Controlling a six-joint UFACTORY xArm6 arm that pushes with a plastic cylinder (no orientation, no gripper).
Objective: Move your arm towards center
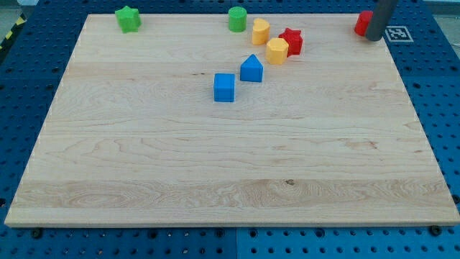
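My tip (pixel 374 37) is at the view's top right corner of the wooden board (pixel 230 165), right beside a red block (pixel 363 22) that it partly hides. Near the top middle lie a yellow block (pixel 260 32), a yellow hexagonal block (pixel 277 51) and a red star block (pixel 291 41), close together. A blue house-shaped block (pixel 251 68) and a blue cube (pixel 224 87) lie just below and left of them. A green cylinder (pixel 237 19) and a green star block (pixel 128 19) sit along the top edge.
The board lies on a blue pegboard table (pixel 29 79). A black-and-white marker tag (pixel 397 33) sits just off the board's top right corner, next to my tip.
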